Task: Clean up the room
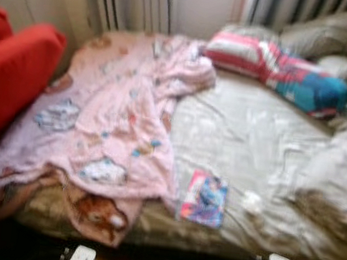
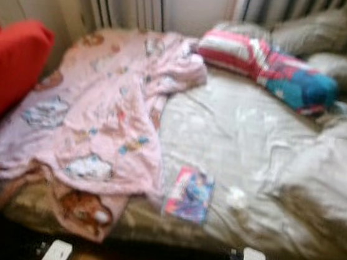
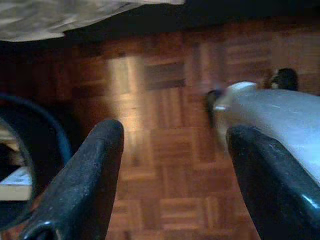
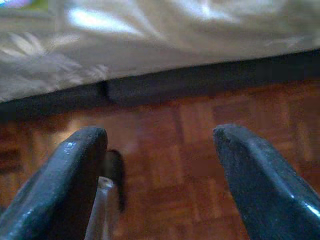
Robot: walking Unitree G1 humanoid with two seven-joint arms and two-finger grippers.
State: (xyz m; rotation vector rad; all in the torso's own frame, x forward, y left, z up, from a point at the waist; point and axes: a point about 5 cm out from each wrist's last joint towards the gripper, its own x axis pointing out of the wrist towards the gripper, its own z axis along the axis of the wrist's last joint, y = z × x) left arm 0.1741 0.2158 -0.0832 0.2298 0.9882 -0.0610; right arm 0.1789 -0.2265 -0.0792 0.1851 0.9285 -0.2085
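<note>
An unmade bed (image 1: pixel 253 145) with a beige sheet stands before me, blurred. A rumpled pink blanket (image 1: pixel 119 111) with cartoon prints covers its left half and hangs over the front edge. A colourful book (image 1: pixel 204 199) lies near the front edge, and a small white scrap (image 1: pixel 253 202) rests just right of it. A striped pink, red and blue bundle (image 1: pixel 281 67) lies at the head, by grey pillows (image 1: pixel 325 34). Both arms hang low over the parquet floor (image 3: pixel 165 165): my left gripper (image 3: pixel 172 180) is open and empty, and my right gripper (image 4: pixel 160 185) is open and empty.
A red armchair (image 1: pixel 10 80) stands against the bed's left side. Curtains line the wall behind. The dark gap under the bed (image 4: pixel 200 75) runs along the floor. A dark round object (image 3: pixel 20 165) sits on the floor by my left gripper.
</note>
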